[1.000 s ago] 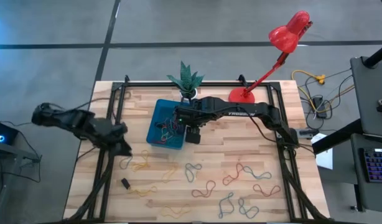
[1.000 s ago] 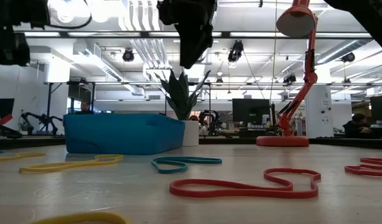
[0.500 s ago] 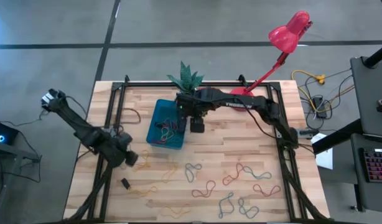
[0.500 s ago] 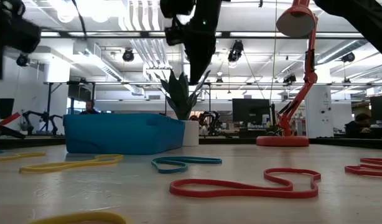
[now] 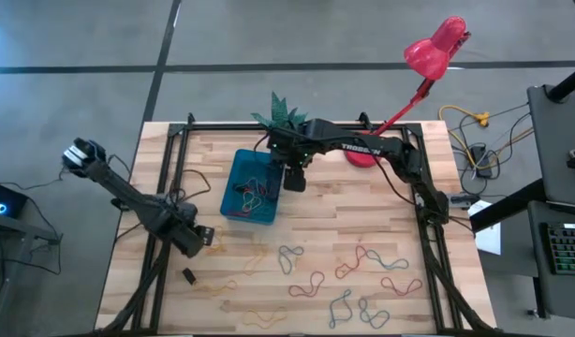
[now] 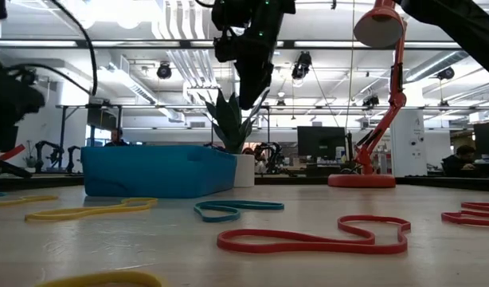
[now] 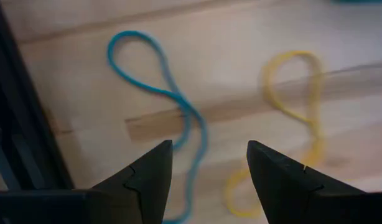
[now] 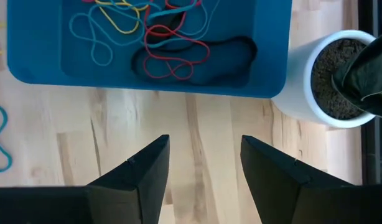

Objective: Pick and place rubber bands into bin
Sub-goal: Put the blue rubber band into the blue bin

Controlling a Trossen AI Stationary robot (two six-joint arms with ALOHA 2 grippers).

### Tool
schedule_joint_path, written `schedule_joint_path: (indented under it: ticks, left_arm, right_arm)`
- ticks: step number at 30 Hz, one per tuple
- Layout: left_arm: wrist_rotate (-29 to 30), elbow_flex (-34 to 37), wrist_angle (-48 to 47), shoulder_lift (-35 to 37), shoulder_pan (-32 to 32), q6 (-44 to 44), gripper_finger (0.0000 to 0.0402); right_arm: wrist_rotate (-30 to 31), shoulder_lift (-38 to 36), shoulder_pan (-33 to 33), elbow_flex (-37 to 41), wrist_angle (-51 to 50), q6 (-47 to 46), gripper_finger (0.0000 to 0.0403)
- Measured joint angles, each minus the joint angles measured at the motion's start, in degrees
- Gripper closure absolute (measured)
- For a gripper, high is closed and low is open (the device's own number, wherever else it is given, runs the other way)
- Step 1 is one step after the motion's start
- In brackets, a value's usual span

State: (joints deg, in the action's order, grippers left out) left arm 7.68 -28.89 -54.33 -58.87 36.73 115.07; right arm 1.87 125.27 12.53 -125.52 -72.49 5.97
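With several rubber bands (image 8: 160, 46) already lying tangled in the bin (image 5: 253, 186) and many more loose on the tabletop (image 5: 362, 225), the job looks partway done, and the step in hand seems to be a fresh pick by the left arm. The left gripper (image 7: 206, 165) hangs low over the near left part of the tabletop, fingers spread and empty, with a blue band (image 7: 160, 93) and a yellow band (image 7: 300, 112) lying flat just ahead of it. The blue band is a long, pinched loop whose long axis runs slantwise away from the gripper; the yellow one lies roughly alongside it. My judgement is that the next move calls for dropping onto a single strand so it sits between the fingers, then closing. The right gripper (image 8: 203, 162) hovers beside the bin's edge nearest the white plant pot (image 8: 331, 81), fingers apart and holding nothing, so it appears free. The bin's long axis runs from the far edge of the tabletop toward the near edge, slightly tilted.
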Motion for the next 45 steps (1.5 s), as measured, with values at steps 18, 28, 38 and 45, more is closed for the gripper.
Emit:
schedule_joint_path:
  ticks: [18, 28, 38, 45]
  left_arm:
    - [1.41, 4.01, 10.41, -12.40, 0.08, -7.81, 0.0295]
    - [10.32, 2.03, 18.57, -11.23, -0.03, -16.40, 0.0400]
    - [44.40, -3.74, 18.56, 10.06, -3.07, -35.23, 0.0401]
    - [33.37, -2.95, 26.25, 16.75, -19.67, -61.52, 0.0402]
  right_arm:
    - [0.02, -0.44, -0.20, -0.13, -0.13, -4.83, 0.0218]
    - [-0.24, -0.45, -0.42, -0.10, -1.09, -6.48, 0.0218]
    - [2.24, -4.25, -1.18, -0.04, -0.53, -8.65, 0.0218]
    - [8.81, -8.93, -1.11, 0.23, -4.09, -10.25, 0.0218]
